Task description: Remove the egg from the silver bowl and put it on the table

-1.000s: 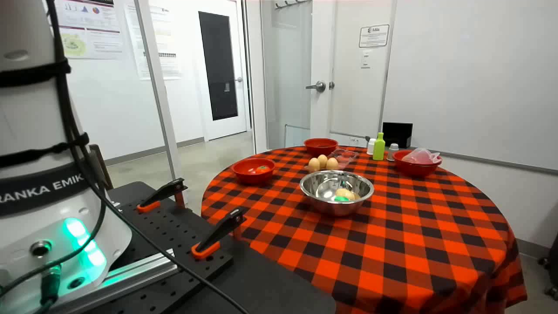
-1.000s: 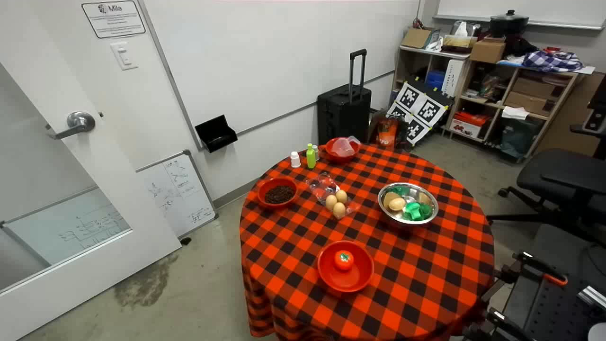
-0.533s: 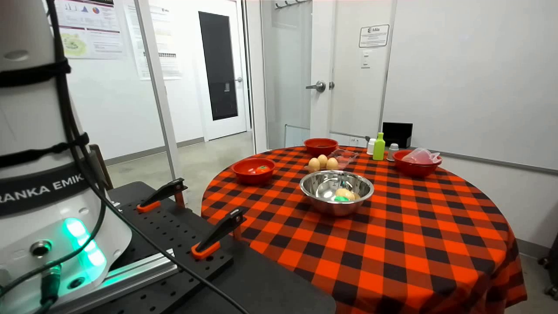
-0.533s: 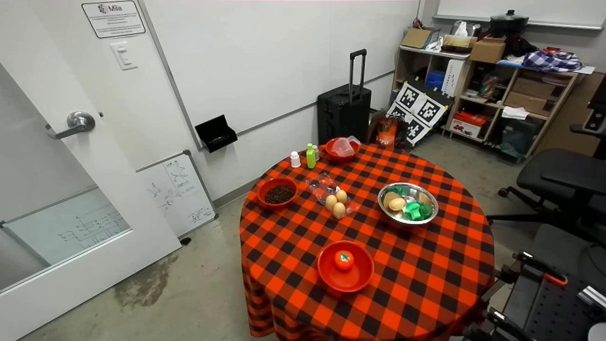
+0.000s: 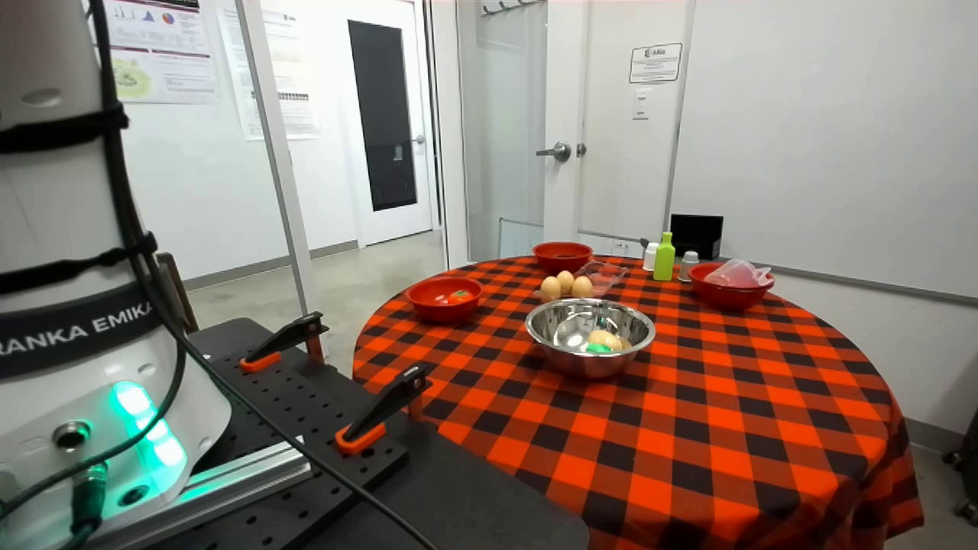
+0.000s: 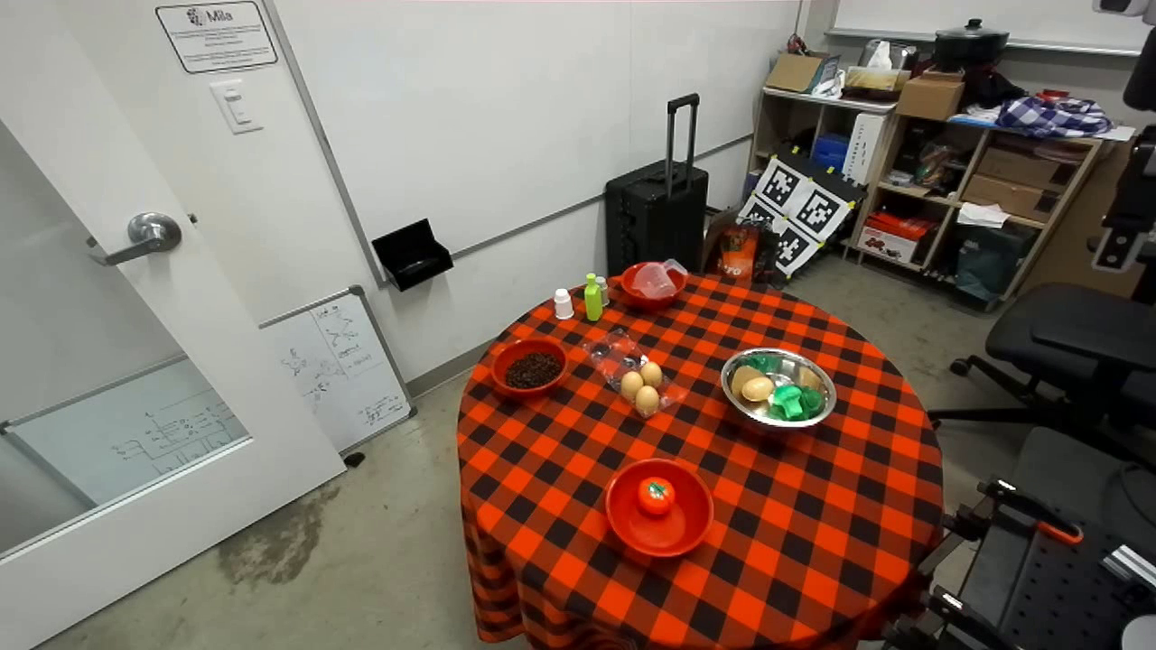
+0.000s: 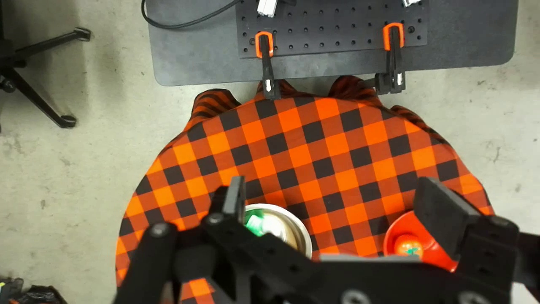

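Observation:
The silver bowl (image 5: pixel 590 365) stands on the table (image 5: pixel 688 428) with the checked cloth. It also shows in an exterior view (image 6: pixel 777 423). A light brown egg (image 6: pixel 758 389) lies in it beside green items (image 6: pixel 797 403). The egg also shows in an exterior view (image 5: pixel 603 339). In the wrist view my gripper (image 7: pixel 331 185) is wide open and empty, high above the table. Its left finger and linkage hide part of the silver bowl (image 7: pixel 303 231). Glare in the bowl hides which shape is the egg there. Part of my gripper (image 6: pixel 1124 239) shows at the right edge in an exterior view.
Three eggs (image 6: pixel 646 399) sit in a clear carton (image 6: pixel 614 348). Red bowls hold a tomato (image 6: pixel 656 496), dark beans (image 6: pixel 533 370) and a clear cup (image 6: pixel 655 282). A green bottle (image 6: pixel 592 298) stands at the far edge. Clamps (image 7: pixel 394 63) jut over the table's robot side.
In an exterior view the gripper has come further in from the right edge. The arm's lower part has turned slightly. The bowl, the egg and the other table items have not moved.

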### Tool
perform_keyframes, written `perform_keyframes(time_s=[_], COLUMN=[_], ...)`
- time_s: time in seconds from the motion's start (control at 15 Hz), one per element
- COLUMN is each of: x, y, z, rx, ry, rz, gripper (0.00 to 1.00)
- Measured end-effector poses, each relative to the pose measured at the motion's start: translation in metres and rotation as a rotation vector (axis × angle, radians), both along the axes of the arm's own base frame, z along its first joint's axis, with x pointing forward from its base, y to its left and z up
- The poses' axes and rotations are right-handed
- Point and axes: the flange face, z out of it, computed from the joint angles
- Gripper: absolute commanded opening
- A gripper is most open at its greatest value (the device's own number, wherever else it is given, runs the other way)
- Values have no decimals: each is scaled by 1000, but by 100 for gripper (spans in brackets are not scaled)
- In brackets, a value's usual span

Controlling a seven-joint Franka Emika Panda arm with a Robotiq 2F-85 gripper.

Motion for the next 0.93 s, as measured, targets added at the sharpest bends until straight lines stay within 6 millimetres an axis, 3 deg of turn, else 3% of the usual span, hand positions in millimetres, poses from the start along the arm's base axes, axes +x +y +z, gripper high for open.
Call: perform_keyframes(time_s=[0.53,0.93], x=[54,103], y=[-1,-6], z=[-43,-97], rx=[75,66], ry=[22,74], rz=[354,487], gripper=[100,100])
